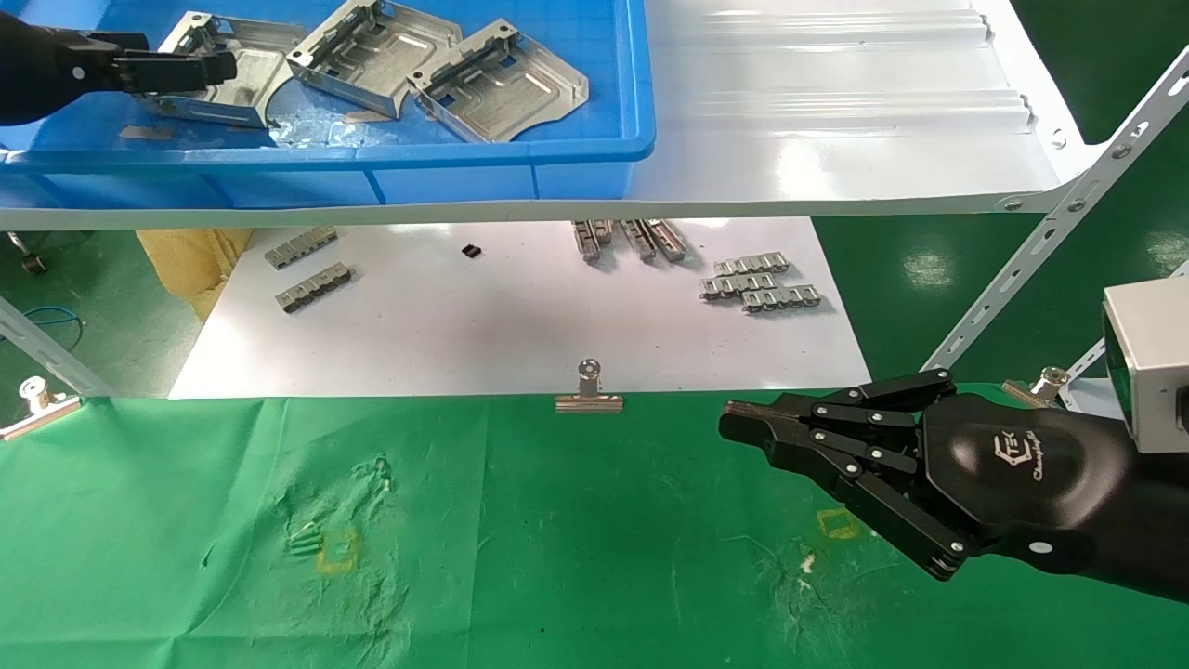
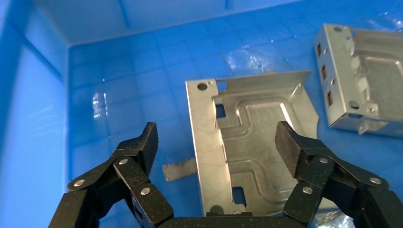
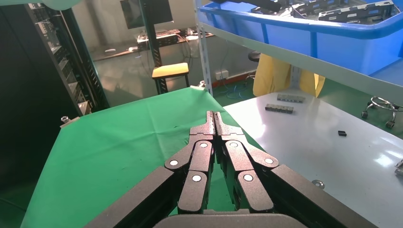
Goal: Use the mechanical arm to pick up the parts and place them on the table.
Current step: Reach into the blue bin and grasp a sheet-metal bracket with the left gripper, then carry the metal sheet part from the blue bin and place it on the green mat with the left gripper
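Note:
Three shiny silver parts lie in a blue bin on the upper shelf: one at the left, one in the middle, one at the right. My left gripper hovers over the left part. In the left wrist view it is open, its fingers standing either side of that part's upturned side wall without gripping it. Another part lies beyond. My right gripper is shut and empty, low over the green table; the right wrist view also shows it.
The bin sits on a glossy white ribbed shelf with a slanted metal brace. Below lies a white board with small linked clips. Binder clips pin the cloth's far edge.

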You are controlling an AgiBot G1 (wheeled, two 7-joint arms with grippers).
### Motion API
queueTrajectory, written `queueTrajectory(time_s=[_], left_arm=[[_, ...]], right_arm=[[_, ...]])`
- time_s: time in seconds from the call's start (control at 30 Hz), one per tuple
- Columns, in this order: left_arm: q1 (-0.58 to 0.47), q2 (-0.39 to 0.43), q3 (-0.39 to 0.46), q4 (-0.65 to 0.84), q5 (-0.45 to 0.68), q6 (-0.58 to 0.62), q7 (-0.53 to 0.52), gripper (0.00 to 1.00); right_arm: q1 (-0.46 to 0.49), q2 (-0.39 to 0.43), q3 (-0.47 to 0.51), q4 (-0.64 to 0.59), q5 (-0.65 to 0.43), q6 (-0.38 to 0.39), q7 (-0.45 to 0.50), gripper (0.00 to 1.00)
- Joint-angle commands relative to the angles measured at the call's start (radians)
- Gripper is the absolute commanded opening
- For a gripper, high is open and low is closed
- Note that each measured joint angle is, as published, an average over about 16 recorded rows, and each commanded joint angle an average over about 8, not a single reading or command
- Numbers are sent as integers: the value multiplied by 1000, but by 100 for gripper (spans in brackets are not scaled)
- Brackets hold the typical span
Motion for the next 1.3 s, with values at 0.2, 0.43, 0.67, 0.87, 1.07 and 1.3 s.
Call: queueTrajectory(time_s=[0.2,0.43,0.67,0.87,1.07,1.3], left_arm=[[10,2,1,-7,4,-16,-7,0],[14,-2,4,-20,11,-24,-15,0],[18,-8,5,-34,14,-26,-26,0],[22,-13,2,-43,9,-29,-31,0],[30,-21,-12,-55,-7,-45,-26,0],[39,-39,-49,-106,-48,-91,-7,0]], right_arm=[[0,0,0,0,0,0,0,0],[0,0,0,0,0,0,0,0],[0,0,0,0,0,0,0,0],[0,0,0,0,0,0,0,0],[0,0,0,0,0,0,0,0],[0,0,0,0,0,0,0,0]])
